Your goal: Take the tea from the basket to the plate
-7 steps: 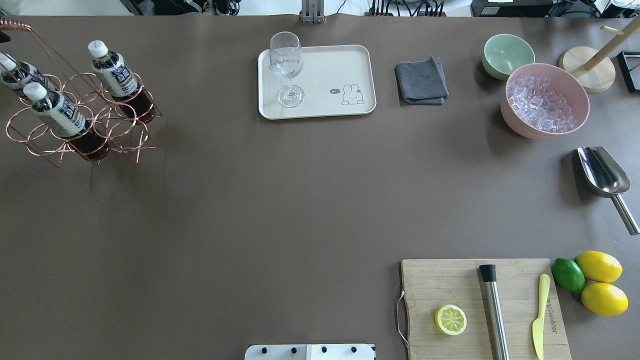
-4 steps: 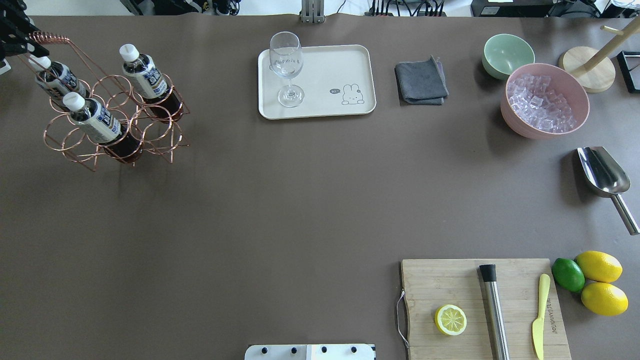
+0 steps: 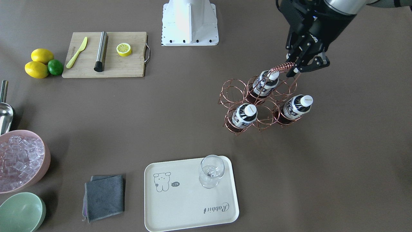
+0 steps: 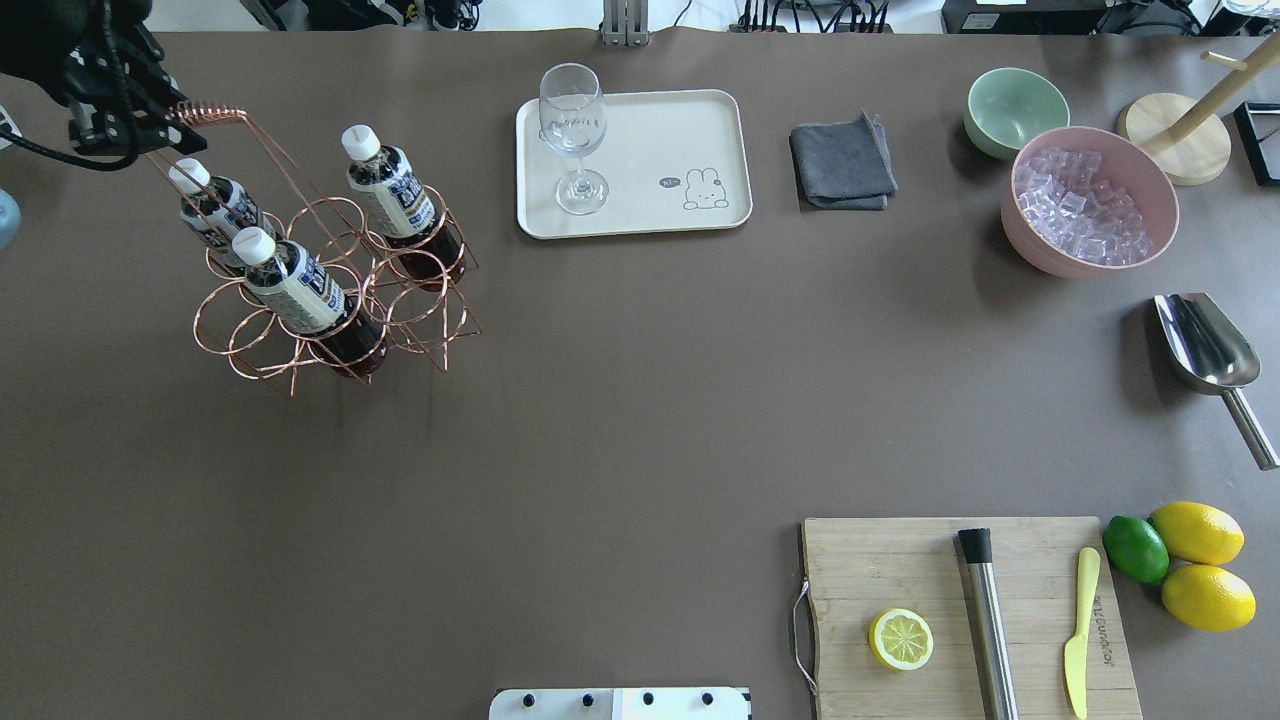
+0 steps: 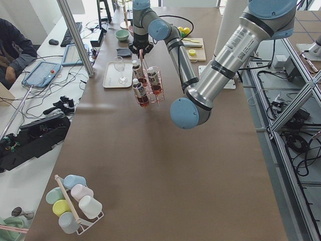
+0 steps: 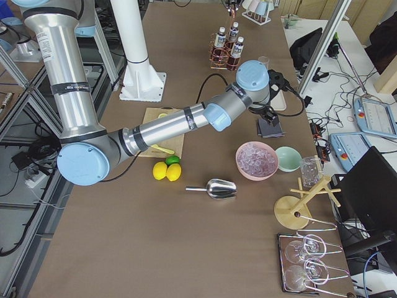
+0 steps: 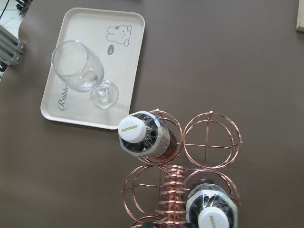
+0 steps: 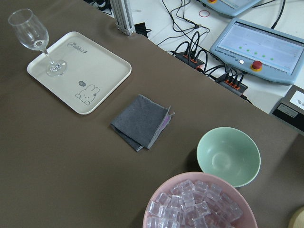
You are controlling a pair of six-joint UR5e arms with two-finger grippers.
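Tea bottles [image 4: 300, 290], three, stand in a copper wire basket [image 7: 210, 143]; left claw [image 3: 291, 68] clenches its coiled handle [image 4: 212, 112]. Right claw [image 6: 268, 113]: empty; whether open or closed cannot be told.

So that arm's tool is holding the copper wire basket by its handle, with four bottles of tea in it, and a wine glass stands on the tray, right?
Not four: the overhead view shows three tea bottles in the basket. The rest is right: the left tool grips the handle, and the glass stands on the tray.
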